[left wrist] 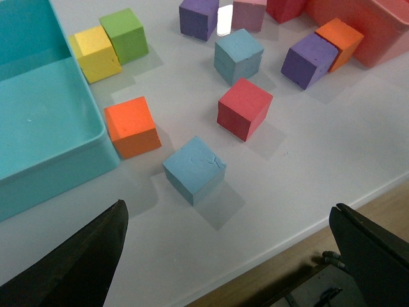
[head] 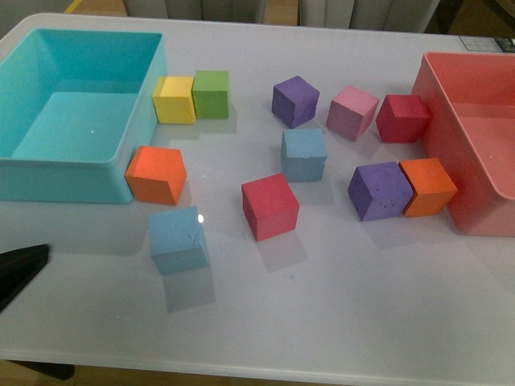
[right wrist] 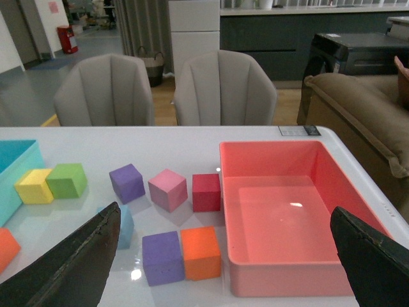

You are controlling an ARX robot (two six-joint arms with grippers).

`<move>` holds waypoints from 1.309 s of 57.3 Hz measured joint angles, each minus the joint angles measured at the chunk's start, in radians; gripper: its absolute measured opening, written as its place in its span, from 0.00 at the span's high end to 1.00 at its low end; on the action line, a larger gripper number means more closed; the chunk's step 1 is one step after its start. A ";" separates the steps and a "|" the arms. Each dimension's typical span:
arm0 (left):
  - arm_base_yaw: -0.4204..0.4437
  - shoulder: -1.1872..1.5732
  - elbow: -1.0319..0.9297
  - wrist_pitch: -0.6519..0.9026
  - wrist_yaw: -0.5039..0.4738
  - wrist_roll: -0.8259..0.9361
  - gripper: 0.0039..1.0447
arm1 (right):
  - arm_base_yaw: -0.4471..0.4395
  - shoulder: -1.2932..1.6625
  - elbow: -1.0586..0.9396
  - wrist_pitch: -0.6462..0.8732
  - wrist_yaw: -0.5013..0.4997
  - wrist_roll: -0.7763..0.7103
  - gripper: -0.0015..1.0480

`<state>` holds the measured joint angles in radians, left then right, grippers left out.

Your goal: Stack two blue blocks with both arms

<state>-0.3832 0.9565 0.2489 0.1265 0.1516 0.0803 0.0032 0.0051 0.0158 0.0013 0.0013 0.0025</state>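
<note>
One light blue block (head: 179, 239) sits near the table's front left, and the other (head: 304, 153) sits in the middle. Both show in the left wrist view, the near one (left wrist: 193, 168) and the far one (left wrist: 238, 55). My left gripper (left wrist: 227, 256) is open and empty above the table's front edge, short of the near blue block. Only its black tip (head: 20, 269) shows in the front view. My right gripper (right wrist: 227, 256) is open and empty, above the table before the pink bin. Its finger half hides the middle blue block (right wrist: 124, 225).
A turquoise bin (head: 64, 181) stands at the left and a pink bin (head: 475, 161) at the right. Around the blue blocks lie yellow (head: 175, 100), green (head: 212, 93), orange (head: 156, 174), red (head: 270, 207), purple (head: 295, 100) (head: 380, 190), pink (head: 352, 112), dark red (head: 402, 117) and orange (head: 428, 186) cubes.
</note>
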 joint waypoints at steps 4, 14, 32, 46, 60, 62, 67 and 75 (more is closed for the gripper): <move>-0.060 0.177 0.026 0.113 -0.042 -0.047 0.08 | 0.000 0.000 0.000 0.000 0.000 0.000 0.09; -0.180 0.550 0.132 0.256 -0.093 -0.167 0.08 | 0.000 0.000 0.000 0.000 0.000 0.000 0.09; -0.216 0.858 0.313 0.266 -0.125 -0.306 0.08 | 0.000 0.000 0.000 0.000 0.000 0.000 0.09; -0.151 0.991 0.462 0.176 -0.196 -0.407 0.08 | 0.000 0.000 0.000 0.000 0.000 0.000 0.09; -0.107 1.056 0.558 0.094 -0.286 -0.480 0.08 | 0.000 0.000 0.000 0.000 0.000 0.000 0.09; -0.105 1.062 0.568 0.082 -0.298 -0.483 0.08 | 0.000 0.000 0.000 0.000 0.000 0.000 0.09; -0.101 1.078 0.589 0.058 -0.318 -0.491 0.08 | 0.000 0.000 0.000 0.000 0.000 0.000 0.09; -0.099 1.111 0.615 0.044 -0.340 -0.498 0.08 | 0.000 0.000 0.000 0.000 0.000 0.000 0.09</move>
<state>-0.4824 2.0674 0.8642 0.1703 -0.1879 -0.4175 0.0032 0.0048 0.0158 0.0013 0.0013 0.0029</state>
